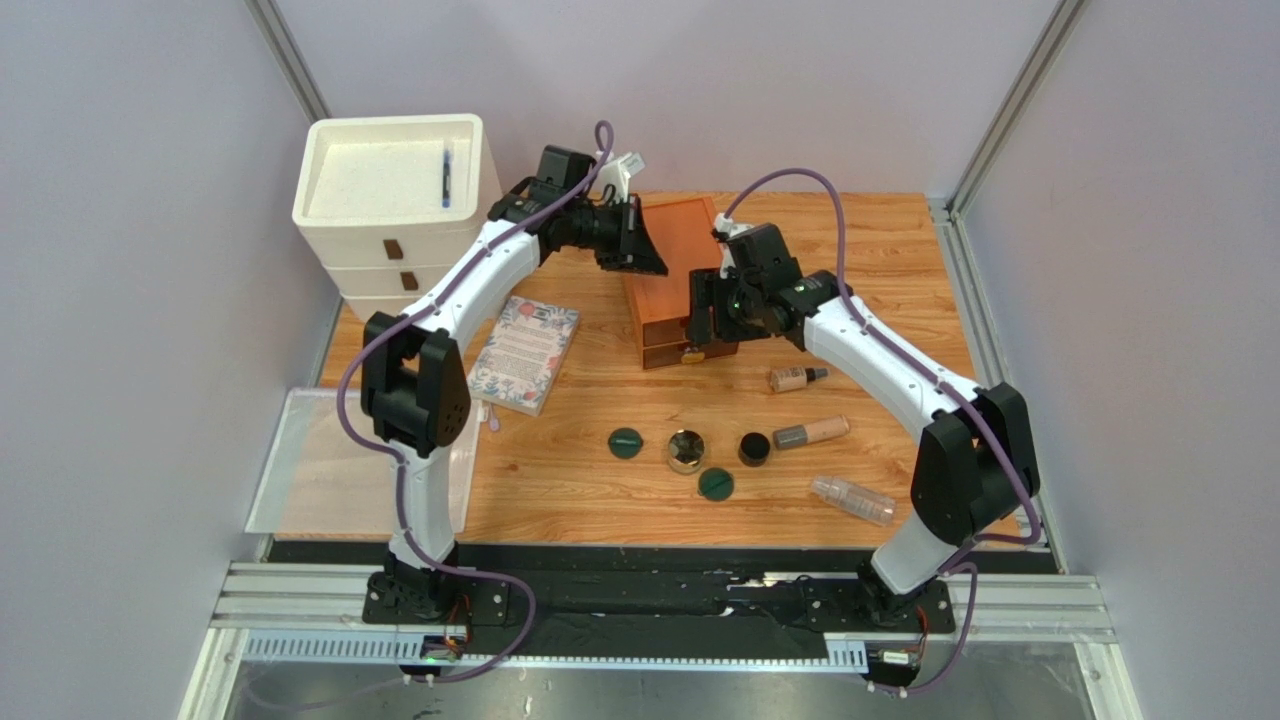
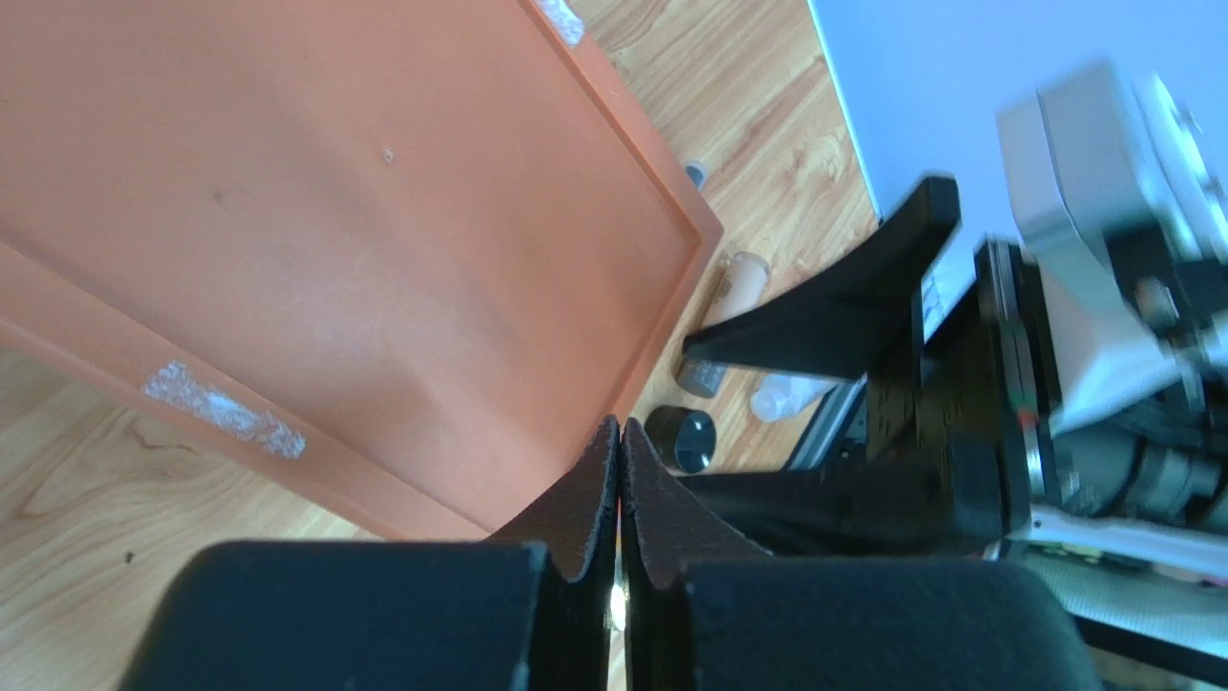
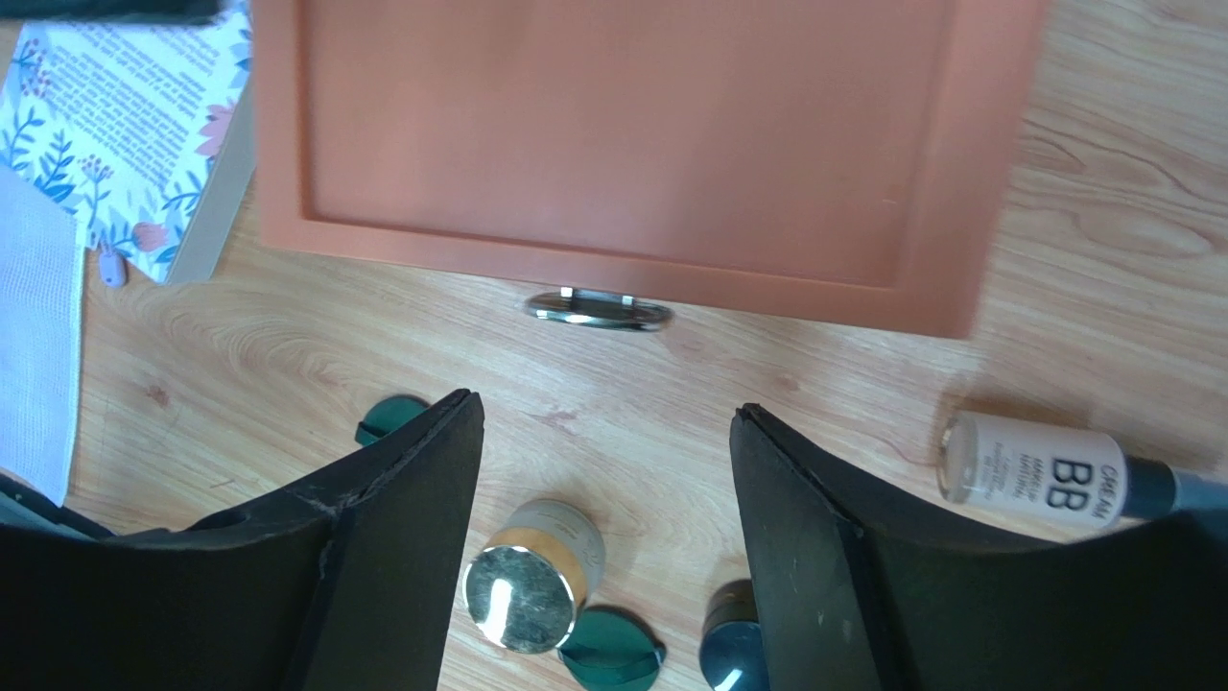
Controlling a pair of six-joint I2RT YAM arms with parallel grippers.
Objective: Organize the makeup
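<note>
The makeup lies on the wooden table in front of the orange-brown drawer box (image 1: 672, 270): two dark green compacts (image 1: 625, 443) (image 1: 715, 485), a gold-rimmed compact (image 1: 687, 450), a black jar (image 1: 754, 447), two beige tubes (image 1: 796, 378) (image 1: 812, 434) and a clear bottle (image 1: 852, 500). My left gripper (image 1: 646, 255) is shut and empty (image 2: 620, 439) over the box's top. My right gripper (image 1: 706, 333) is open and empty (image 3: 606, 418), just in front of the drawer's metal handle (image 3: 597, 310). The gold-rimmed compact (image 3: 534, 590) shows between its fingers, below them.
A floral notebook (image 1: 526, 353) lies left of the box. A white drawer unit (image 1: 394, 195) stands at the back left. A clear tray (image 1: 323, 465) sits at the table's left edge. Walls close in the left, right and back.
</note>
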